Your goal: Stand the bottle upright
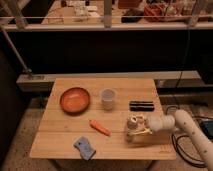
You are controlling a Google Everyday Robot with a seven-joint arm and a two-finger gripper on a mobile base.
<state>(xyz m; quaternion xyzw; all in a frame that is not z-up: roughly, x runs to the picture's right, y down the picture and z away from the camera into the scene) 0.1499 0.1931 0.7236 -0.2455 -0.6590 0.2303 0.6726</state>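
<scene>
Reaching in from the right, the gripper (136, 131) sits at the stubby cream plastic bottle (133, 124) near the wooden table's (65, 145) front right | grip state cannot be told | round orange bowl (75, 99), translucent cup (108, 98), flat black bar (141, 105).
</scene>
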